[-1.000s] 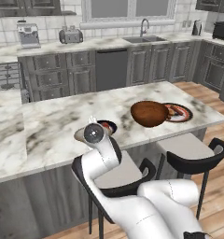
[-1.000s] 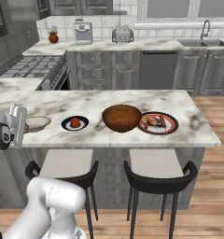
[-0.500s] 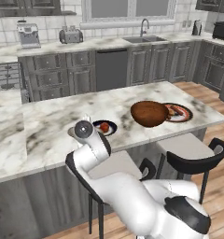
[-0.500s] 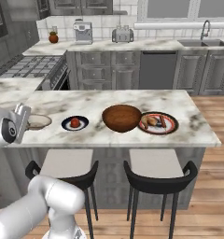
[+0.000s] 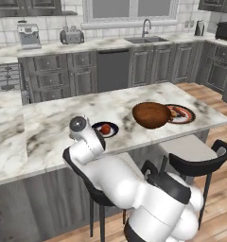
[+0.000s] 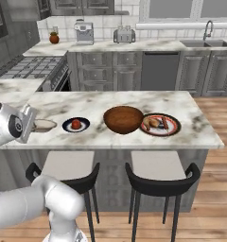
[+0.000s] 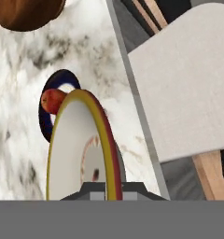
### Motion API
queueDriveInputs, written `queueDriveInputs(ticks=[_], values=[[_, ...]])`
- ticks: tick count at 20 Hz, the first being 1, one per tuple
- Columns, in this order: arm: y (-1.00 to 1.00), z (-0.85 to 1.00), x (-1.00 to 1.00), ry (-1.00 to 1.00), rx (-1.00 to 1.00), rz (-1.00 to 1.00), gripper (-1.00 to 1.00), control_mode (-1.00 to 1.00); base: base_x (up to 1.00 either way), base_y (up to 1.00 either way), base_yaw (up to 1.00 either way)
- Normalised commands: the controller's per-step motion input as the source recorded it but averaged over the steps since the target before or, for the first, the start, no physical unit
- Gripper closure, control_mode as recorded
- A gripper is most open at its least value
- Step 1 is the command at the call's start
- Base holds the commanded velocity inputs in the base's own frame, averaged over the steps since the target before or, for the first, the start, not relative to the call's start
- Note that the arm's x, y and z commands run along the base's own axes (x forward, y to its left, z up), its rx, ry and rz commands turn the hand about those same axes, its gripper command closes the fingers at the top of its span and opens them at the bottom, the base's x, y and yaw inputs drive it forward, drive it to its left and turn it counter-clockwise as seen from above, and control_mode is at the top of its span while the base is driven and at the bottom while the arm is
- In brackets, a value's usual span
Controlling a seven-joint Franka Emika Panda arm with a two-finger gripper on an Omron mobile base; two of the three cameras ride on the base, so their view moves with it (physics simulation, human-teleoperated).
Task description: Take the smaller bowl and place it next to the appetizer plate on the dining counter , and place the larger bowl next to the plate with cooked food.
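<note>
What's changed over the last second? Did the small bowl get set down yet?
Not clearly. The hand remains shut on the smaller bowl, with the arm swung slightly further left of the appetizer plate. The bowl sits low at the dining counter; contact can't be judged. The larger bowl and plate with cooked food stayed put.

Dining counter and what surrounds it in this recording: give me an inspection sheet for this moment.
Surface: long white-grey veined marble dining counter, grey panelled base.
Job's things: small shallow cream bowl with tan rim at the counter's near edge, beside the small dark-rimmed appetizer plate with one red item. Large glossy reddish-brown bowl sits right beside the black-rimmed plate of browned cooked pieces.
Clutter: nothing seen on the dining counter.
Grippers: gripper shut on the cream bowl's rim, jaws pinching it.
Cables: nothing seen.
Surroundings: two dark stools with pale seats, wall counter with sink, toaster, stove, wood floor.
</note>
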Motion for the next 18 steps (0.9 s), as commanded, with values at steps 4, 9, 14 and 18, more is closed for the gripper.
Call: queueDriveInputs(ticks=[4, 9, 14, 18], values=[[0.26, -0.44, 0.31, 0.0, 0.0, -0.12, 1.0, -1.0, 0.0, 0.0, 0.0], [0.28, -0.48, 0.44, 0.0, 0.0, -0.1, 1.0, -1.0, 0.0, 0.0, 0.0], [0.51, -0.34, 0.25, 0.0, 0.0, -0.07, 1.0, -1.0, 0.0, 0.0, 0.0], [0.53, -0.3, 0.29, 0.0, 0.0, -0.06, 1.0, -1.0, 0.0, 0.0, 0.0]])
